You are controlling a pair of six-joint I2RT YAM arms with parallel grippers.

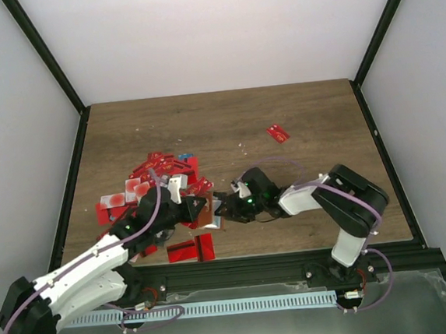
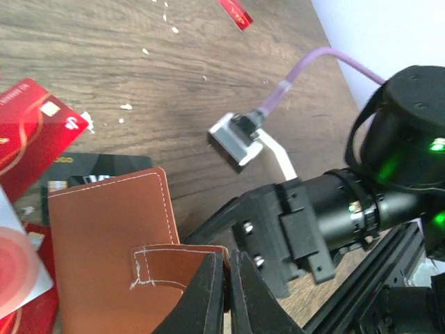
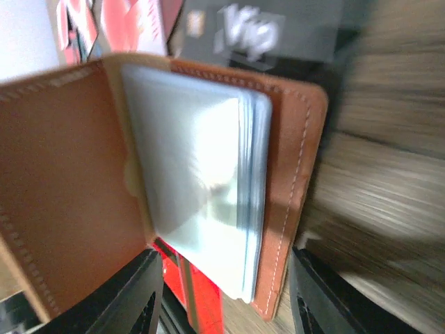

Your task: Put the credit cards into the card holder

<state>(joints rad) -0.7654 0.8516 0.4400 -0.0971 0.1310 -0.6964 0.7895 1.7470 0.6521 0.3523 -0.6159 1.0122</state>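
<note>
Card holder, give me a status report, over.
Left gripper shut on card holder. Right gripper straddles its open side, grip unclear. Cards heaped alongside, nothing blocking.

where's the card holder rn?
Top view: the card holder is near the table's front edge, just left of centre, right of the credit cards, between the left gripper, shut on its tab, and the right gripper.

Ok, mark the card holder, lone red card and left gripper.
card holder [image 2: 104,229], left wrist view, leather cover
lone red card [image 1: 278,133], top view, its middle
left gripper [image 2: 228,266], left wrist view, between fingertips
</note>
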